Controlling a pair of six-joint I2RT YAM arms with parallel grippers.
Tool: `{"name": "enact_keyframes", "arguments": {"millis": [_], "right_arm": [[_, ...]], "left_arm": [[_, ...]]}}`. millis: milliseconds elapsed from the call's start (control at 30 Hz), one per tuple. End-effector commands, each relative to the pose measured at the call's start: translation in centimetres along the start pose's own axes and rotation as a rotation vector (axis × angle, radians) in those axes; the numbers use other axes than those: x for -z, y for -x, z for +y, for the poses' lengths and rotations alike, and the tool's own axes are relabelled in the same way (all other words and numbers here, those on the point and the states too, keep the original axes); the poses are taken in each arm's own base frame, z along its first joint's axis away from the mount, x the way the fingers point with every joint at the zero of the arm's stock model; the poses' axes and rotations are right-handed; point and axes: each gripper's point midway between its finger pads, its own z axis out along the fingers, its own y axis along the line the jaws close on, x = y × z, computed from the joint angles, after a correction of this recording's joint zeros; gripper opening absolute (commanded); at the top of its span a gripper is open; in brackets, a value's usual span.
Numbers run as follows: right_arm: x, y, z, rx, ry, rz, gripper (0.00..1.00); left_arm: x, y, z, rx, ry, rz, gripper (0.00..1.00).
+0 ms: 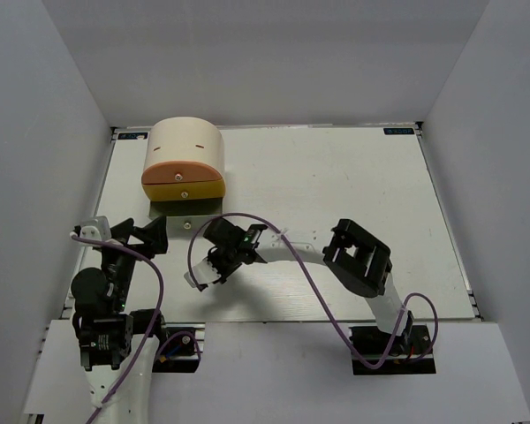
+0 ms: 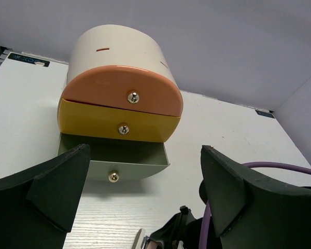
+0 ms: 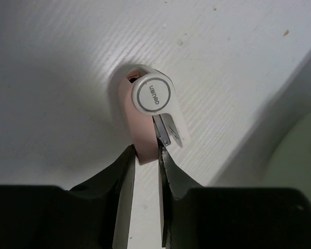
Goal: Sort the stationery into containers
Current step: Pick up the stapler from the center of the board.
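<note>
- My right tool (image 3: pixel 145 160) has its two dark fingers pressed in on the lower end of the white-pink piece (image 3: pixel 151 98), one finger on each side of its narrow edge.
- The piece is a small rounded thing with a pink body, and its white round face with grey lettering is turned up toward the wrist camera.
- It sits over the pale surface (image 1: pixel 353 185) and throws a soft shadow. From this angle I cannot tell whether it is resting there or just clear of it.
- In the overhead view, my right arm reaches across to the left half of the surface. The pinched piece is near the front of the cream box (image 1: pixel 187 137) but apart from it.
- My left tool (image 2: pixel 145 189) is spread wide with nothing between its fingers. It is pointed at the front of the box from a short way off.
- The box stands at the far left corner of the surface with its flat front toward the arms.
- The orange drawer (image 2: pixel 114 88) is at the top and pushed in, and the yellow drawer (image 2: pixel 93 116) directly below it is also pushed in. Each has a small metal knob.
- Under them the grey-green drawer (image 2: pixel 140 168) is pulled out, and the part of its inside that I can see is bare.
- A purple cable (image 2: pixel 280 167) loops from the right arm across the lower corner of the left wrist view.
</note>
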Motion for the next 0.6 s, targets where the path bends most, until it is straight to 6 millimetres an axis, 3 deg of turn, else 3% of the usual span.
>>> {"name": "enact_keyframes", "arguments": {"millis": [0,33,267,433,567], "right_arm": [[2.7,1.9,1.2,0.006,0.014,-0.017,0.00],[2.6,1.8,1.6,-0.005,0.023,-0.009,0.00],[8.9,5.2,-3.7,-0.055,-0.218,-0.056,0.00],[12.5,5.2,-8.1,-0.095,-0.430,-0.034,0.00],[14.8,3.7,-11.1,-0.144,-0.614,0.043,0.00]], "left_arm": [[0.4,0.7,0.2,-0.012,0.017,-0.021,0.97],[0.4,0.8,0.3,-0.012,0.026,-0.024,0.97],[0.6,0.8,0.6,-0.002,0.044,-0.031,0.97],[0.6,0.9,0.7,0.007,0.053,-0.034,0.97],[0.6,0.7,0.8,0.008,0.056,-0.026,0.97]]}}
